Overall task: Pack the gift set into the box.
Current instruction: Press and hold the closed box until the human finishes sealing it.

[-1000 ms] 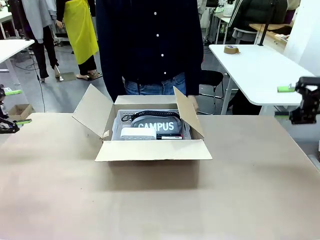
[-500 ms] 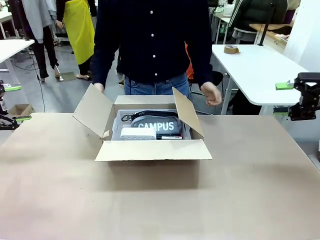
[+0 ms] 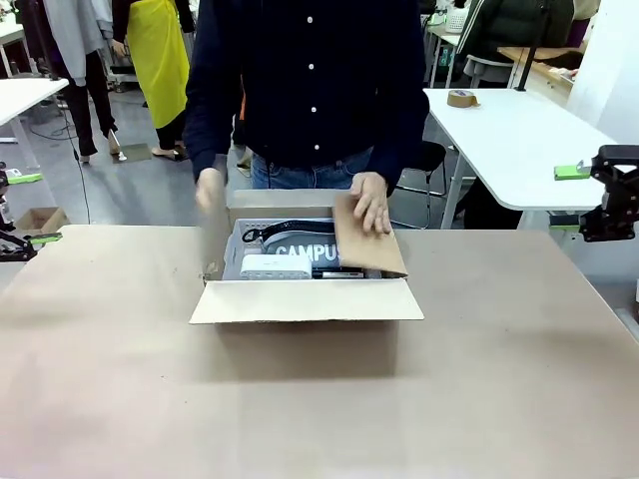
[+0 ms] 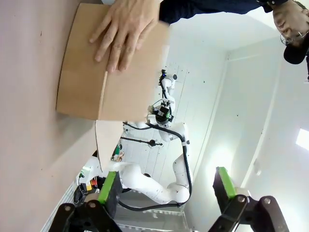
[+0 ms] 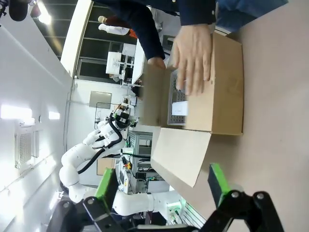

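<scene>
Mid-frame, a hand (image 3: 371, 203) presses a flap (image 3: 364, 244) over the pouch (image 3: 295, 249) to close the box (image 3: 300, 299); left gripper (image 3: 35, 210) and right gripper (image 3: 567, 200) flank it, jaws wide.

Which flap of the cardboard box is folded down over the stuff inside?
The flap on the robot's right, pressed down by the person's hand over part of the pouch. The near flap lies spread outward toward the robot.

Lab, white worktables (image 3: 509, 140), tape roll (image 3: 461, 98)
</scene>
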